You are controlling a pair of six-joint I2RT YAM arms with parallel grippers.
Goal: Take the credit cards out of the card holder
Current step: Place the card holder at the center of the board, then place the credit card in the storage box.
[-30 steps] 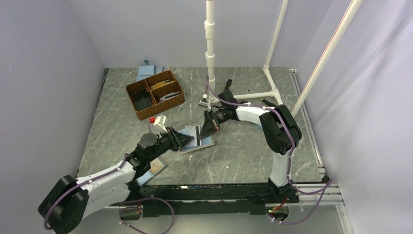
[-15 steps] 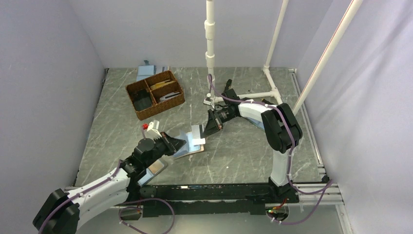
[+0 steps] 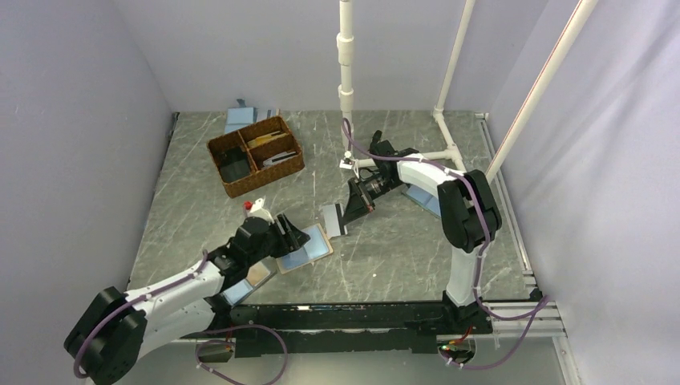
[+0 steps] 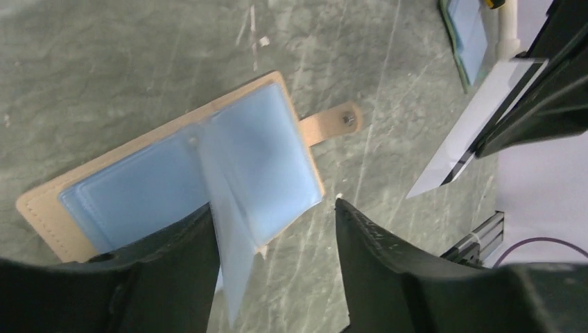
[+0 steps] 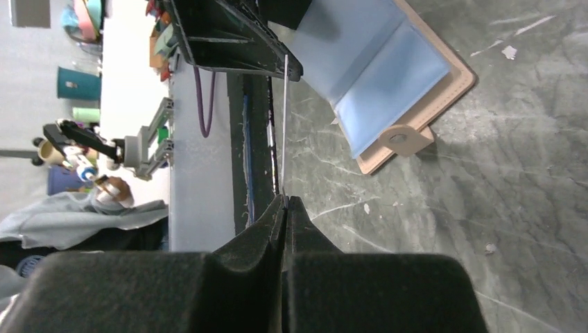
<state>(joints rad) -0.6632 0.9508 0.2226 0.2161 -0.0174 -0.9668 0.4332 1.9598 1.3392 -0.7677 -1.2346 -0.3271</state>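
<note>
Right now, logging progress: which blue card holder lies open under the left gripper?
The tan-edged card holder with the snap tab; the others lie elsewhere.

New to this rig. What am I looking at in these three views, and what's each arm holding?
Two robot arms are bolted at the near edge of a grey table. One picture looks down from above; the other two come from a camera on each wrist. The card holder lies open on the table, its blue sleeves up. The left gripper hangs open over it, one sleeve standing between its fingers, nothing gripped. The right gripper is shut on a card, seen edge-on from its wrist, clear of the holder. A wicker basket sits further back.
</note>
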